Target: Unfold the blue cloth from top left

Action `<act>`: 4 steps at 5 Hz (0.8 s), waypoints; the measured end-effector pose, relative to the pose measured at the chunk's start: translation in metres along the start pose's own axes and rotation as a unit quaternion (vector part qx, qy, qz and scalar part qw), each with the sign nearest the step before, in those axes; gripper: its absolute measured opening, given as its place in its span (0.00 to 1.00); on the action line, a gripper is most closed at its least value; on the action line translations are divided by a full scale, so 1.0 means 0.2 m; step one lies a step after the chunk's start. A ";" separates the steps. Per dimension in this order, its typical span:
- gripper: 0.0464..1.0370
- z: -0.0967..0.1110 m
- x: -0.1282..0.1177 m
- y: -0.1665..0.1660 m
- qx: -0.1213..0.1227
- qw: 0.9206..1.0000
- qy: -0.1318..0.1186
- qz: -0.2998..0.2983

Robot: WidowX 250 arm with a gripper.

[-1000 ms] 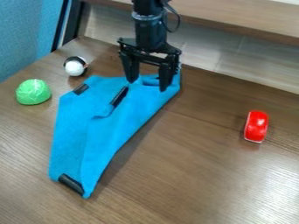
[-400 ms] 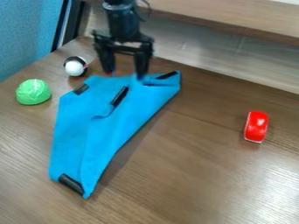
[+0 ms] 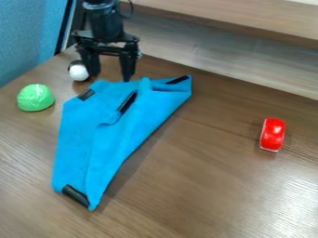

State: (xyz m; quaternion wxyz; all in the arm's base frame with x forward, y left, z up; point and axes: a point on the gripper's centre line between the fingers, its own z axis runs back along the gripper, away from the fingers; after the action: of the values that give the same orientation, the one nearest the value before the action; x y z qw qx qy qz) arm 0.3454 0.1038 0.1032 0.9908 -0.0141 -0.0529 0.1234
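Bright, diffuse light; pale glare on near right of table (image 3: 199, 186). Soft shadow along right edge of blue cloth (image 3: 127, 125); red object (image 3: 273, 133) catches highlights.

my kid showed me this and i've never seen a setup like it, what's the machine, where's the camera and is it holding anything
The machine is a black robot arm, coming in at the upper left. At its end is the gripper, a hand with two fingers. They stand apart and hold nothing, near the far edge of the blue cloth.

A fixed camera looks down at a slant on the wooden table. The cloth lies there partly folded, with black patches on it. To its left are a green rounded object and a white-and-black ball; a red object lies off to the right.
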 end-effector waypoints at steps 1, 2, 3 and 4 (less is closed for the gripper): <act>0.96 0.00 0.00 0.05 -0.001 1.000 -0.005 0.006; 0.96 -0.04 0.00 0.09 0.008 1.000 -0.003 0.010; 0.96 -0.09 0.00 0.09 0.015 1.000 0.008 0.008; 0.96 -0.13 0.01 0.06 0.021 1.000 0.011 0.005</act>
State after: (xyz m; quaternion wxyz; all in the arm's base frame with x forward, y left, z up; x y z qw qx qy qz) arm 0.3471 0.1155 0.0775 0.9908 0.0050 -0.0397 0.1289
